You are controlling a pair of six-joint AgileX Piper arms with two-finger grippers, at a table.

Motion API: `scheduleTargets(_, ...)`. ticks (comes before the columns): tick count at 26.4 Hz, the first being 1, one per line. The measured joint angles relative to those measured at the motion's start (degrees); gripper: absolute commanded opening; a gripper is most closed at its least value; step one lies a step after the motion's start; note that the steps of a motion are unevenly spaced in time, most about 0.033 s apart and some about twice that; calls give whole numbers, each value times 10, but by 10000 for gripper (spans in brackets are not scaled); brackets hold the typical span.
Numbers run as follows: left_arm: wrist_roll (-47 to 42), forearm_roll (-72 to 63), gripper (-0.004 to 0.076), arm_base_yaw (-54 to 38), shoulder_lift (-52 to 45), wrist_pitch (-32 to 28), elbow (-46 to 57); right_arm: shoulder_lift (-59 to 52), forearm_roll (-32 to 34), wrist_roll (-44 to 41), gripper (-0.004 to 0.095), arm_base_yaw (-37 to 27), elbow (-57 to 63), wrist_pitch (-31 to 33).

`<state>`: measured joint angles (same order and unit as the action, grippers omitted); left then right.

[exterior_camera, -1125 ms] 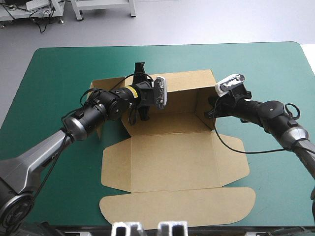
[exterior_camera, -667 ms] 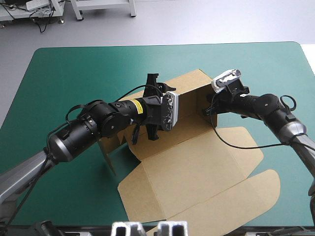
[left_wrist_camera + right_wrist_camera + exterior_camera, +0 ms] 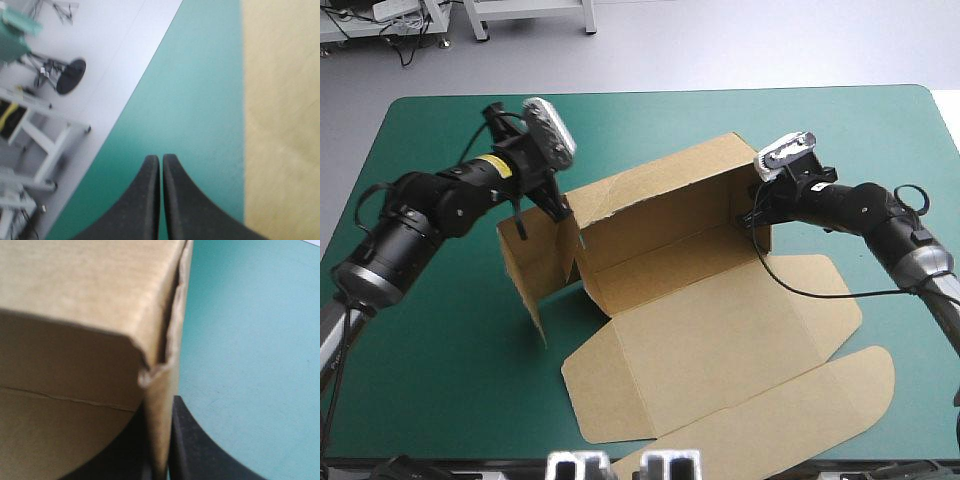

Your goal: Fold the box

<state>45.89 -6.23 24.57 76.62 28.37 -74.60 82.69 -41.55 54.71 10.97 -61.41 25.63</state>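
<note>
A brown box [image 3: 710,330] sits half-formed and askew in the middle of the teal-green table [image 3: 430,340]; its back and end walls stand raised, and its lid [image 3: 790,420] lies flat toward the near edge; the right gripper [image 3: 160,440] pinches the box's right end wall; the left gripper [image 3: 161,162], pressed together on nothing, hovers high up near the box's back-left corner.

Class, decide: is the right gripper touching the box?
Touching. The right wrist view shows the box wall pinched between the right gripper's two black fingers.
</note>
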Motion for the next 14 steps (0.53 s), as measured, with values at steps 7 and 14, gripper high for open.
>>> scheduleTargets(7,-50,-99,13,-258,0,186,-18,-4,165,-171,-20,0,-133,189)
scheduleTargets(14,-119,-107,13,-353,0,244,-19,-5,287,-277,-20,0,-217,326)
